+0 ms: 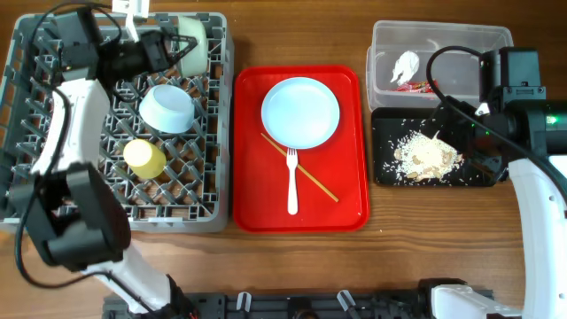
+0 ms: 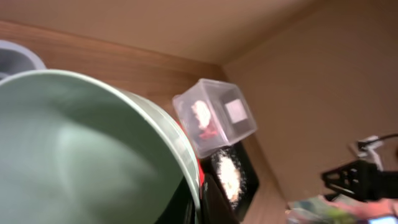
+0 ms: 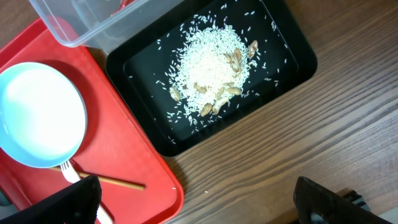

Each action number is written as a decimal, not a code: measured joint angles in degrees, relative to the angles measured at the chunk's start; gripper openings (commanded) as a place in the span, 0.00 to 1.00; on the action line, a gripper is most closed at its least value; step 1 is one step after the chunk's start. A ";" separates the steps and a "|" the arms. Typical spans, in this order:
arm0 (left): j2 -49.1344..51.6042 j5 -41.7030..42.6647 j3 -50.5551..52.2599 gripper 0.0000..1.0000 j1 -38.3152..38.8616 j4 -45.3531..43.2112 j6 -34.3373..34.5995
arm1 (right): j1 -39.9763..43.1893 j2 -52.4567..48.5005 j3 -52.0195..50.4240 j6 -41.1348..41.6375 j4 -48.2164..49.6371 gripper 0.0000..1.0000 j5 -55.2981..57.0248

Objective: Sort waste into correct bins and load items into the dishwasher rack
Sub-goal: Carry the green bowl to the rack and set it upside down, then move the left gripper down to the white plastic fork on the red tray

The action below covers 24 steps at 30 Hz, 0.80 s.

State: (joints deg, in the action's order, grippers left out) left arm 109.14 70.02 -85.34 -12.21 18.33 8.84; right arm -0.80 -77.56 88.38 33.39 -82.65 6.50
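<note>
My left gripper [image 1: 180,50] is shut on the rim of the mint-green bowl [image 1: 195,42] and holds it tilted over the far part of the grey dishwasher rack [image 1: 53,199]. The bowl fills the left wrist view [image 2: 81,149], with the gripper [image 2: 199,200] at its edge. A light blue bowl [image 1: 166,107] and a yellow cup [image 1: 144,157] sit in the rack. The pale blue plate [image 1: 300,112] and white fork [image 1: 291,183] lie on the red tray [image 1: 345,199]. My right gripper [image 3: 199,208] is open and empty above the black tray [image 3: 298,62].
The clear tub [image 1: 469,42] holds the white tissue [image 1: 406,64] and red wrapper [image 1: 416,86]. The black tray [image 1: 385,168] holds the rice scraps [image 1: 427,155]. A wooden chopstick [image 1: 310,180] lies under the fork on the red tray.
</note>
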 measured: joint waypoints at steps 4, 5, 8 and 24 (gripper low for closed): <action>5.55 5.44 0.13 0.04 -1.51 -10.84 6.08 | 0.00 0.00 0.00 -0.04 -0.02 1.00 0.00; 6.64 6.19 0.13 0.04 -1.88 -12.66 7.50 | 0.00 0.00 0.00 -0.02 -0.11 1.00 0.00; 9.66 7.32 0.13 0.04 -3.43 -14.32 10.49 | 0.00 0.00 0.00 -0.04 -0.07 1.00 0.00; 12.24 9.31 0.11 1.00 -23.12 -9.68 18.14 | 0.00 0.02 0.00 -0.02 0.33 1.00 0.00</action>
State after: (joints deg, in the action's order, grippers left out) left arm 121.38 79.33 -85.23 -35.33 8.64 26.98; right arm -0.80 -77.54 88.38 33.36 -82.32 6.50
